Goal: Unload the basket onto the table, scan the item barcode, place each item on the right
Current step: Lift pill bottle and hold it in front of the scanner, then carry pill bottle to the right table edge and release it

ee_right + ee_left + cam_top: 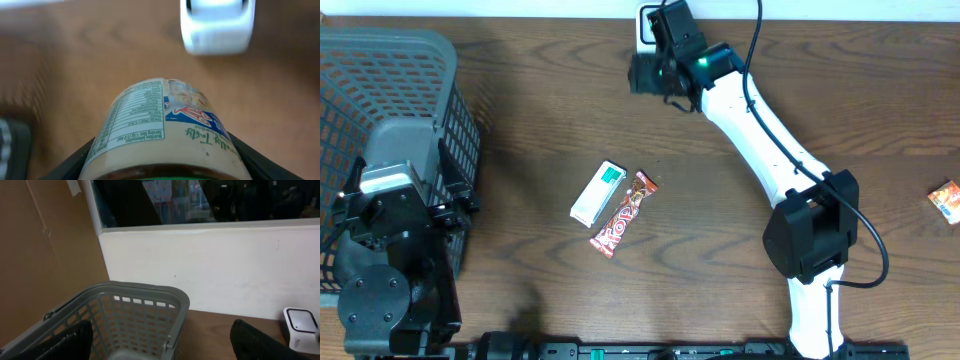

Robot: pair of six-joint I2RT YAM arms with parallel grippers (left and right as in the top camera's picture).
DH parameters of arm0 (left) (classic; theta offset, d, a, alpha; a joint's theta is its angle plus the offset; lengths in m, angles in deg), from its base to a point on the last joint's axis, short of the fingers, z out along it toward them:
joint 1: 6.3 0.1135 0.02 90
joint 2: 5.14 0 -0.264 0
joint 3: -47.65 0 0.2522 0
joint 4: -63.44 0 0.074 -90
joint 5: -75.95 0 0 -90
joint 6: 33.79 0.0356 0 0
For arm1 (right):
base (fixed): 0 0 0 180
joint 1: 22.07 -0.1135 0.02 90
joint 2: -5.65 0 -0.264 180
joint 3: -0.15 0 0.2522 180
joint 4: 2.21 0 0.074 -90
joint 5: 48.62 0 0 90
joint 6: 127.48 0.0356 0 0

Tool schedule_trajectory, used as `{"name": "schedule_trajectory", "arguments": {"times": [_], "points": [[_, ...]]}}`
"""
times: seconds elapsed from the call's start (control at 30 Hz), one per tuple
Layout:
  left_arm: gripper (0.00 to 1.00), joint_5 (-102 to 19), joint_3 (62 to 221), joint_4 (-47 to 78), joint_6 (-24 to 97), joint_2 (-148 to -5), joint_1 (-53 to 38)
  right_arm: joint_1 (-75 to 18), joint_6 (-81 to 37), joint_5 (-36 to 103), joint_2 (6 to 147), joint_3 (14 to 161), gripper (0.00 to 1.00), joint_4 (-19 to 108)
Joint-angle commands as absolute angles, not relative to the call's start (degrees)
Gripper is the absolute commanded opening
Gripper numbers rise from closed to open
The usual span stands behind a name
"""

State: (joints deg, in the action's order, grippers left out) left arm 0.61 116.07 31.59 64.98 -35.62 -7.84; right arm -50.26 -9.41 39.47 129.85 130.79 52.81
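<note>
Now right gripper (pixel 166 167) pinches cream-labelled jar (pixel 160 117), nutrition panel up; left gripper (pixel 160 345) spread.

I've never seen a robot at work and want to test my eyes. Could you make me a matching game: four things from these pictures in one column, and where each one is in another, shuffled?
Things:
1. labelled jar
2. red candy bar
3. grey basket
4. white scanner

Places:
A. at the left end of the table
B. at the table's far edge
C. between the fingers of the right gripper
D. mid-table, beside a white-and-green box

Pairs: 1-C, 2-D, 3-A, 4-B.
</note>
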Motion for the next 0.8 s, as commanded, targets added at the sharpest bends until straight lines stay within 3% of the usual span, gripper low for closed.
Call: {"name": "schedule_trajectory", "arguments": {"times": [0.0,0.3,0.47,0.77], "points": [[0.87,0.1,115.9,31.7,64.4,-35.5,-7.6,-48.8,-12.9,44.0,132.0,132.2,0.43,46.8],[0.87,0.1,115.9,31.7,64.5,-35.5,-7.6,-46.3,-18.6,44.6,142.3,132.2,0.41,24.0],[0.87,0.1,115.9,31.7,64.4,-35.5,-7.6,-45.7,-18.3,46.2,146.2,132.2,0.46,10.9],[0.87,0.1,115.9,31.7,64.4,-35.5,-7.6,-45.5,-18.2,49.6,147.4,132.2,0.46,3.3]]}}
